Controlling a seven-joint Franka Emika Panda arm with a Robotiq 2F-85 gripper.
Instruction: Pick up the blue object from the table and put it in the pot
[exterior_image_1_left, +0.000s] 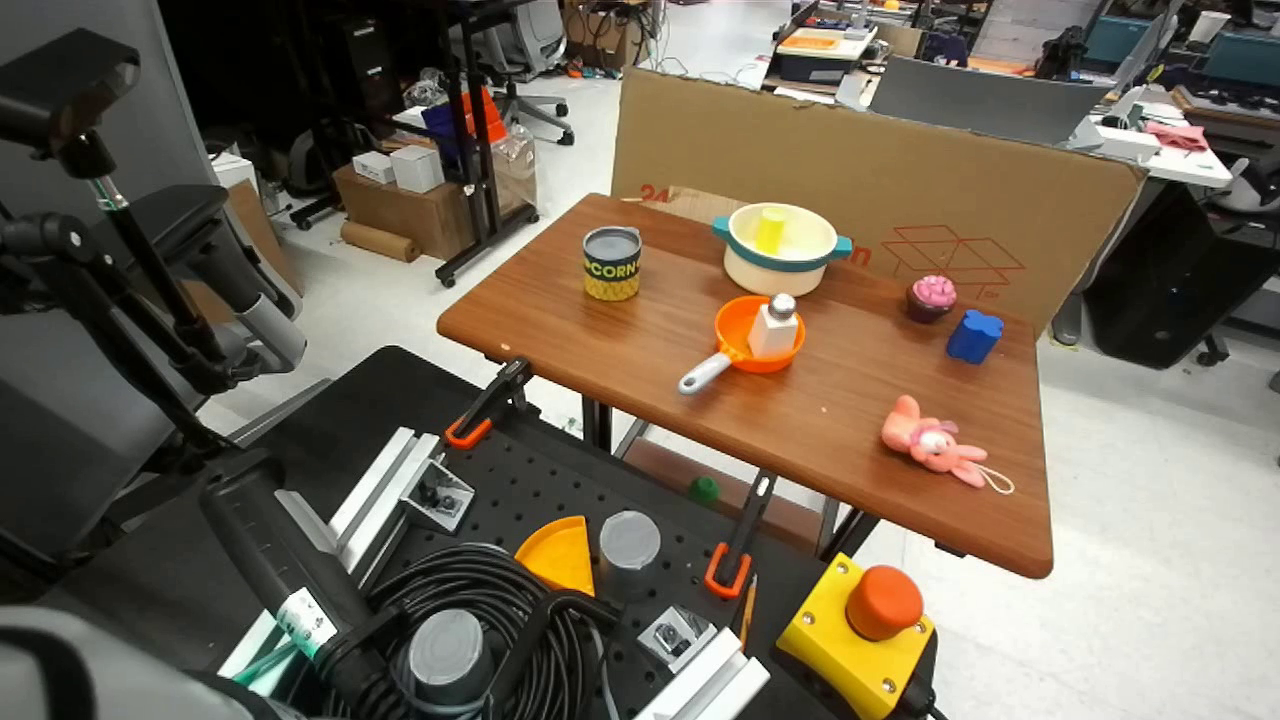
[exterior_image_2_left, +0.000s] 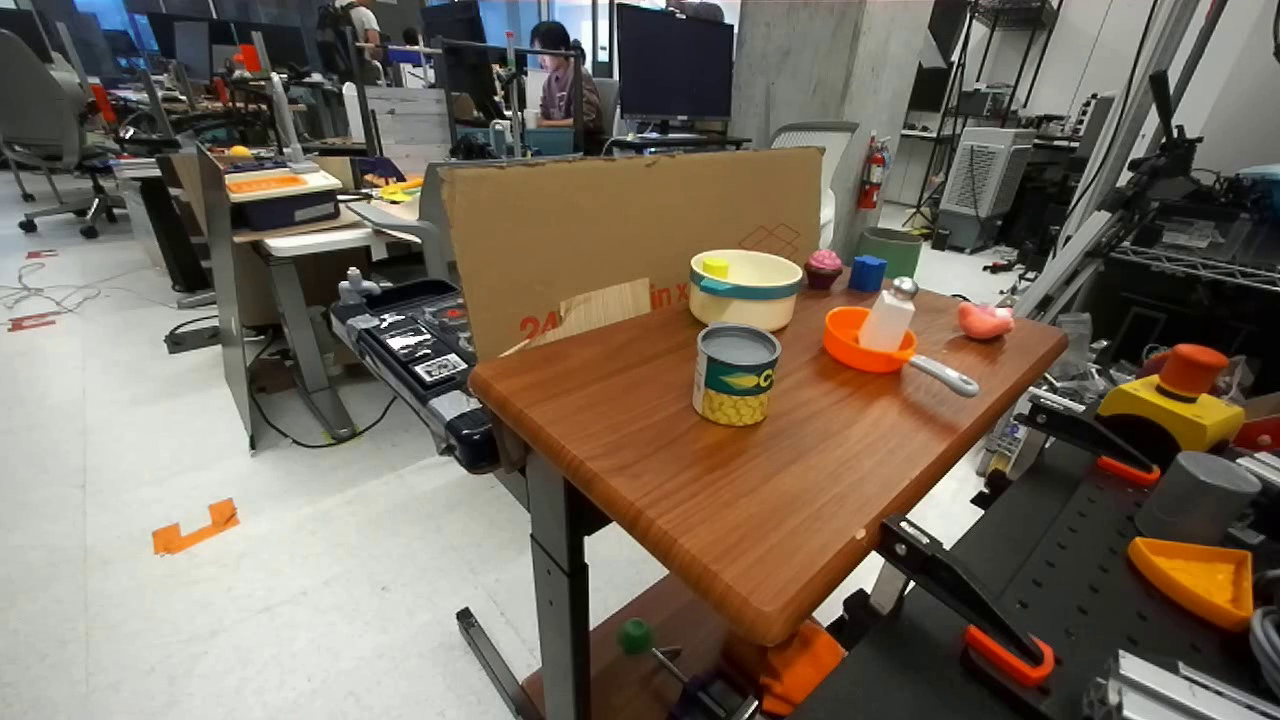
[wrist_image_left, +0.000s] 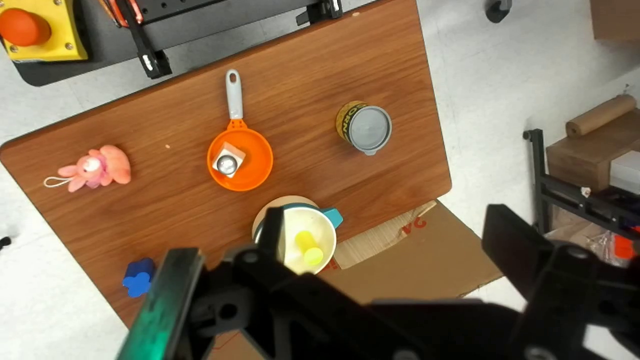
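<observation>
The blue object (exterior_image_1_left: 974, 336) is a small lobed block standing near the table's far edge, beside the cupcake; it also shows as a blue block (wrist_image_left: 139, 277) at the lower left of the wrist view. The pot (exterior_image_1_left: 762, 278) is round and cream, with a teal band and handles, and holds a yellow cylinder (exterior_image_1_left: 770, 230). In an exterior view the pot (exterior_image_2_left: 745, 310) stands against the cardboard. My gripper (wrist_image_left: 385, 217) hangs high over the table, its fingers wide apart with nothing between them. One finger covers part of the pot in the wrist view. Neither exterior view shows the gripper.
An orange pan (exterior_image_1_left: 736, 322) holding a salt shaker (exterior_image_1_left: 773, 330) sits mid-table, in front of the pot. A corn can (exterior_image_1_left: 612, 265), a cupcake (exterior_image_1_left: 931, 298) and a pink plush toy (exterior_image_1_left: 935, 445) share the table. A tall cardboard panel (exterior_image_1_left: 740, 140) walls off the far side.
</observation>
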